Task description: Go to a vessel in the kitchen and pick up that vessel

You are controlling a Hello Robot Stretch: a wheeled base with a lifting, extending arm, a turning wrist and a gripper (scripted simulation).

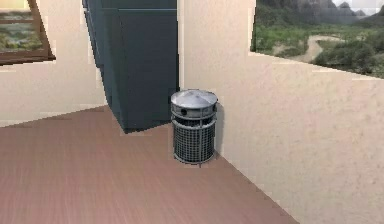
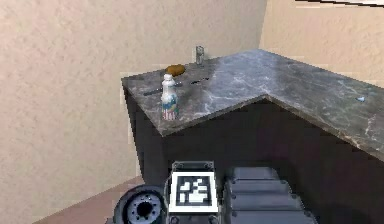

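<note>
No words, numbers or brand names can be read in either view. At the bottom middle of the arm side view, a white square (image 2: 193,190) bears only blocky black marks, not letters. Any print on the small bottle (image 2: 169,97) on the countertop (image 2: 285,80), upper middle, is too small to tell.

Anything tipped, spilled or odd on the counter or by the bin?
Nothing stands out. The small white bottle stands upright near the edge of the dark marbled stone counter, a brown roundish thing behind it, no spill visible. The grey metal mesh bin with a domed lid stands upright on the floor beside the wall.
</note>
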